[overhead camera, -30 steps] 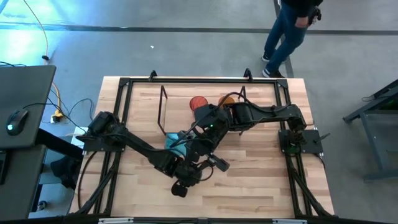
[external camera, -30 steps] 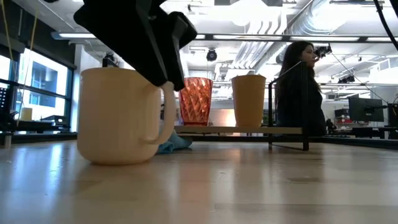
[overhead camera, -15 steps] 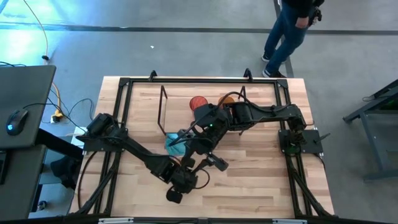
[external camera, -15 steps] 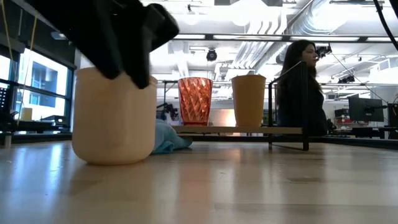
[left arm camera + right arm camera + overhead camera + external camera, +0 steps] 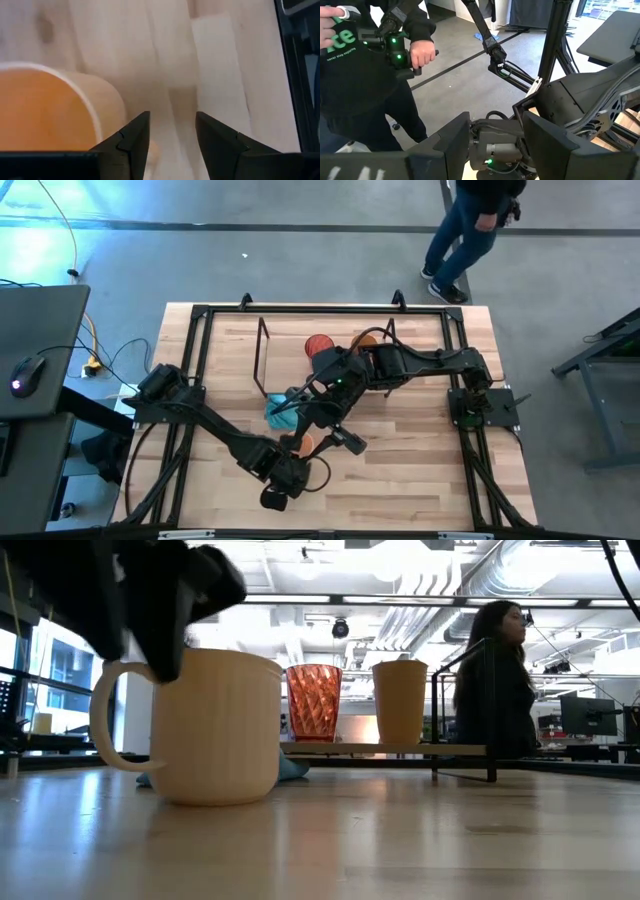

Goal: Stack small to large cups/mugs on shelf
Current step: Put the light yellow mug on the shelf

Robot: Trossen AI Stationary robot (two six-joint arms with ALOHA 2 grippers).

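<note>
The light orange mug [image 5: 305,444] stands upright on the tabletop, large in the low view [image 5: 215,725], its handle [image 5: 110,720] toward the table's left. My left gripper [image 5: 172,120] is open and points down just beside the mug [image 5: 45,110]; it hangs over bare table. The red patterned cup [image 5: 314,702] and the amber tumbler [image 5: 400,700] stand on the shelf's wood board [image 5: 400,748] at the far side. My right gripper [image 5: 497,125] is open and empty; it hovers high above the table. My left gripper comes at the mug from above, pointing down. One finger [image 5: 132,137] lies against the outer wall [image 5: 116,112] below the rim, near the handle; the other stands over bare table. Nothing is pinched between the fingers. The mug sits upright with its base on the table.
A teal-blue cloth [image 5: 280,406] lies between the mug and the shelf [image 5: 265,350]. The right arm [image 5: 400,365] reaches over the shelf. A person [image 5: 465,230] walks beyond the far edge. Another person holding controllers [image 5: 395,45] shows in the right wrist view.
My left gripper has swung toward the table's near-left, around the mug. The mug has turned about on its base, staying upright: its handle has gone from its right side, out of sight, round to its left side. The body has shifted slightly right.
</note>
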